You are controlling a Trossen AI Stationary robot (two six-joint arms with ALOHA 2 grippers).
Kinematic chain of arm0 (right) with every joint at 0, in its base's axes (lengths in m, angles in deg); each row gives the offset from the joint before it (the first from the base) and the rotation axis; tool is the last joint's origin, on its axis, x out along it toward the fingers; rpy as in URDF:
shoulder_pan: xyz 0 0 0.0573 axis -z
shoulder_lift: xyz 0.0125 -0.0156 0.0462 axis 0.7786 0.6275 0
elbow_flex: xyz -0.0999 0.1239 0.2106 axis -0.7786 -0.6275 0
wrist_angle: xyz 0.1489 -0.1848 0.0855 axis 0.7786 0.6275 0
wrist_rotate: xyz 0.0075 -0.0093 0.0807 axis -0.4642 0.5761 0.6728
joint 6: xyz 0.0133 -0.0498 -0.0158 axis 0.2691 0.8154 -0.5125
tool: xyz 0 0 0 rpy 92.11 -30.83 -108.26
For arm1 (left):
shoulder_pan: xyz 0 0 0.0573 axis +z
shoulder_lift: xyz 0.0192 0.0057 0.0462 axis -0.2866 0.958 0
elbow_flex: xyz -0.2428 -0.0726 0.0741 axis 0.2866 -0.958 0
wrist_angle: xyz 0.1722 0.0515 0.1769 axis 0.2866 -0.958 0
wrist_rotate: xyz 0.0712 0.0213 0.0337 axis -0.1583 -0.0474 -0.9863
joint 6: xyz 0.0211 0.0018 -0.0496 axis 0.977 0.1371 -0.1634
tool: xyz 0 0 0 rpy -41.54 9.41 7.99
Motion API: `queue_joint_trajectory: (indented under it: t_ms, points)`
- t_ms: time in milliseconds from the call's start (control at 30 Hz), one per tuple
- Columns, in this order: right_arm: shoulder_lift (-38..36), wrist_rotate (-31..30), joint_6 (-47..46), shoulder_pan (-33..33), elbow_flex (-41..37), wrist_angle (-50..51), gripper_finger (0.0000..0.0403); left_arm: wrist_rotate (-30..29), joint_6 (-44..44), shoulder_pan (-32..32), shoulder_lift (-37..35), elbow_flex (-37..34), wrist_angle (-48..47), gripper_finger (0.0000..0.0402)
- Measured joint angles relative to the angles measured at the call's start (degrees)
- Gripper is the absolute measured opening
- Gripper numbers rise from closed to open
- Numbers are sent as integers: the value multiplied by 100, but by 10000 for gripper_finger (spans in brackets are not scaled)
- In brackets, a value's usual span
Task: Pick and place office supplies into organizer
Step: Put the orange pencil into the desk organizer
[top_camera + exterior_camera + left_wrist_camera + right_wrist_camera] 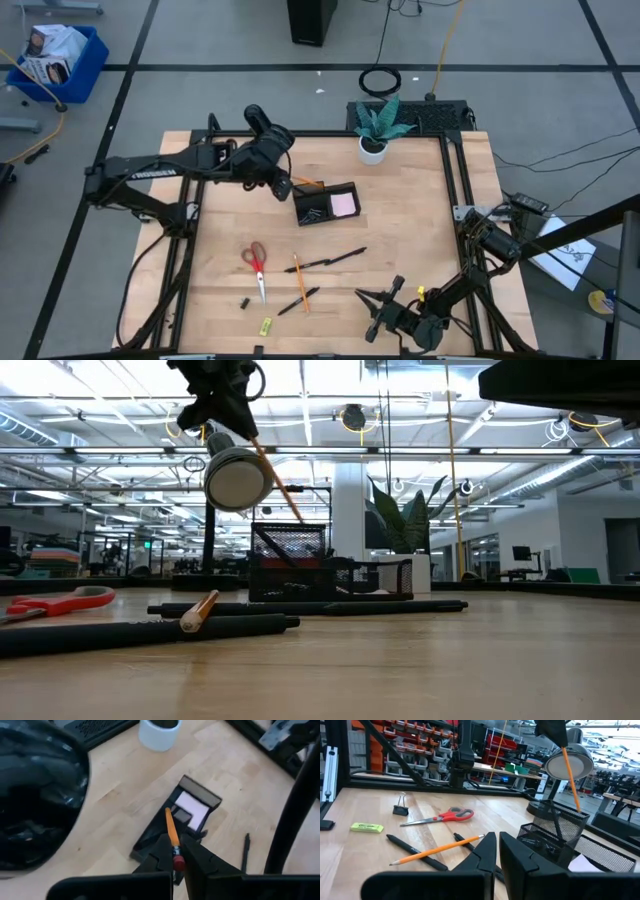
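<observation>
orange wooden pencil | pinched in left gripper above black mesh organizer | right gripper jaws pressed together, 5 o'clock

Scissors blades beyond frame edge

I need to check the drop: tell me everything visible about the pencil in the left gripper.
The orange pencil is a slim wooden stick with a red eraser end, pinched near that end by the shut left gripper. It slants down toward the black mesh organizer, its tip over the taller back section; whether it touches is unclear.
</observation>
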Motion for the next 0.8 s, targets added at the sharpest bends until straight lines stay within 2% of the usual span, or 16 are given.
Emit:
queue_joint_trajectory:
  t_ms: [133, 233, 400, 533, 800]
  points:
    - [0, 0, 0, 11, 0, 0, 13, 295, 0, 182, 86, -2, -215, 32]
    - [0, 0, -2, 33, 0, 0, 13, 378, 30, 315, 177, 11, -33, 35]
    - [0, 4, -2, 54, 0, 0, 13, 762, 112, 562, 394, 16, 24, 16]
    - [0, 38, -24, 61, 0, 2, 13, 803, 178, 659, 675, -6, 33, 10]
    - [0, 297, -108, 73, 0, 44, 13, 1027, 289, 721, 1148, -7, 172, 51]
